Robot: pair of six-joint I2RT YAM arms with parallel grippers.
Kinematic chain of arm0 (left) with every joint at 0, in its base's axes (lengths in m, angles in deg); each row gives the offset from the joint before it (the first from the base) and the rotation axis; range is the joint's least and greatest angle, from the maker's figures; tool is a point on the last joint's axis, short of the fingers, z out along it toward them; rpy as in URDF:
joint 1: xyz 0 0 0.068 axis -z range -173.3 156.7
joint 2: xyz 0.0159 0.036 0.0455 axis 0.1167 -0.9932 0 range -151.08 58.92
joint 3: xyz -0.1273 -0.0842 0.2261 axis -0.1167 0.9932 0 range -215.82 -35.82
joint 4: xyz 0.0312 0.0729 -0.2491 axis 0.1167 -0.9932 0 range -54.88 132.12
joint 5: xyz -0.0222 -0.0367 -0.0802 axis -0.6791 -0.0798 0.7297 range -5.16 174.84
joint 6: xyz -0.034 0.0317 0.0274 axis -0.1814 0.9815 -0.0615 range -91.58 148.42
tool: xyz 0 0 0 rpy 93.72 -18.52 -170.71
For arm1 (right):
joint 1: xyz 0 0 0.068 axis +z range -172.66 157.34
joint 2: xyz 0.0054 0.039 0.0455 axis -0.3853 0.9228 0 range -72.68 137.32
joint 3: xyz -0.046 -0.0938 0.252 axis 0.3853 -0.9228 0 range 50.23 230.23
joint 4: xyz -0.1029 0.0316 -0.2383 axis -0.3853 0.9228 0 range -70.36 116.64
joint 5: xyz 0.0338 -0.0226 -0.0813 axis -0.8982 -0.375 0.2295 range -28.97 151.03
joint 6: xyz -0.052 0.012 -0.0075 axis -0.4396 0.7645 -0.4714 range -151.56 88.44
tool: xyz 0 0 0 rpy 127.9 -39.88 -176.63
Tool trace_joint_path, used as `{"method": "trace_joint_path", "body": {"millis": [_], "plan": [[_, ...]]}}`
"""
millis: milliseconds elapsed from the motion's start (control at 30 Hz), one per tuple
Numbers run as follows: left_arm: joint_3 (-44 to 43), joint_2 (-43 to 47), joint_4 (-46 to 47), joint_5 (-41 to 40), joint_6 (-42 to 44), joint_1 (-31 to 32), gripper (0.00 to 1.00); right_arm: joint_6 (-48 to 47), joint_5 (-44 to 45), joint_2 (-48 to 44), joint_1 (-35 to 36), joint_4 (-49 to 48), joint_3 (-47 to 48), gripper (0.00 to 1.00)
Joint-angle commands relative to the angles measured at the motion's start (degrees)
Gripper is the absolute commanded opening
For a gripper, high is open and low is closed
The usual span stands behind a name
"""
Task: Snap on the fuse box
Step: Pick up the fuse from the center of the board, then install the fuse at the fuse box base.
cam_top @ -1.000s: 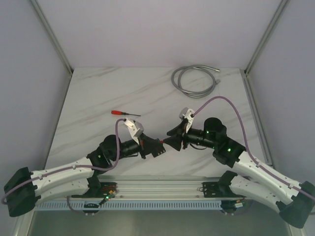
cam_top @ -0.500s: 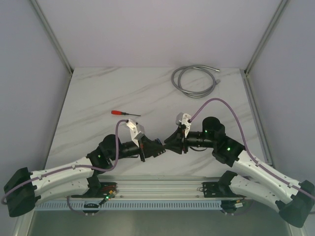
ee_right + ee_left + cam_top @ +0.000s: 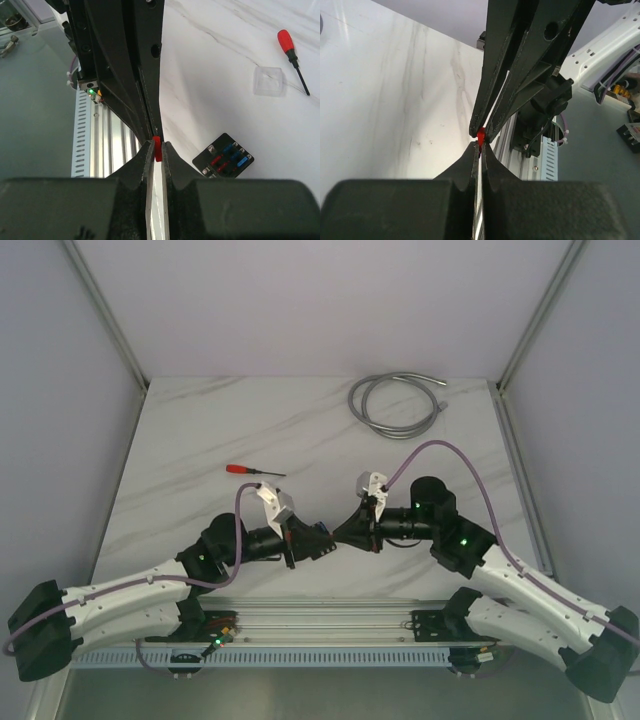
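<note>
Veined white desk (image 3: 200, 430), pale walls (image 3: 320, 300) | left tool (image 3: 480, 148) pressed together, tip-to-tip with right tool (image 3: 156, 153), which pinches a small red piece (image 3: 481, 135) | step, apparently: passing that piece across | fuse box (image 3: 223, 156) lies on the desk near the tools, untouched; next needs a descent there | clear cover (image 3: 269, 80) and screwdriver (image 3: 292, 52) well apart; nothing obstructs

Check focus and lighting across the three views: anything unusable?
Top external: even, diffuse light, soft shadows, all sharp. Left wrist: near jaws a dark blur; small red plastic piece in focus. Right wrist: near jaws blurred too; black square fuse box crisp, no glare.
</note>
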Motion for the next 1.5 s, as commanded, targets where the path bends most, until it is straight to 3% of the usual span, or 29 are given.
{"method": "trace_joint_path", "body": {"millis": [0, 200, 400, 667, 833, 1067, 1467], "plan": [[-0.3, 0.9, 0.8, -5.4, -0.3, 0.0, 0.1, 0.3, 2.1, 1.4, 0.1, 0.6, 1.8, 0.0], [1.3, 3.0, -4.8, -18.5, -4.0, 0.0, 0.47, 2.2, 10.0, 5.0, 0.5, 1.9, 2.6, 0.0], [1.9, 2.6, -15.4, -37.9, -14.3, -0.1, 0.62, 6.0, 30.0, 11.7, 4.2, 5.6, 4.0, 0.0], [2.6, 2.0, -23.3, -47.7, -25.6, -0.2, 0.76, 11.2, 51.0, 21.2, 10.2, 5.9, 5.5, 0.0], [2.3, -0.9, -26.2, -47.5, -30.9, -1.7, 0.89, 13.4, 59.9, 28.1, 14.3, 4.2, 6.4, 0.0], [1.3, -7.4, -26.3, -41.8, -34.5, -5.8, 0.99, 14.8, 62.0, 33.9, 17.5, 0.0, 6.9, 0.0], [1.8, -10.8, -25.7, -35.8, -36.4, -10.5, 1.0, 16.7, 62.7, 37.1, 18.4, -2.6, 6.3, 0.0]]}}
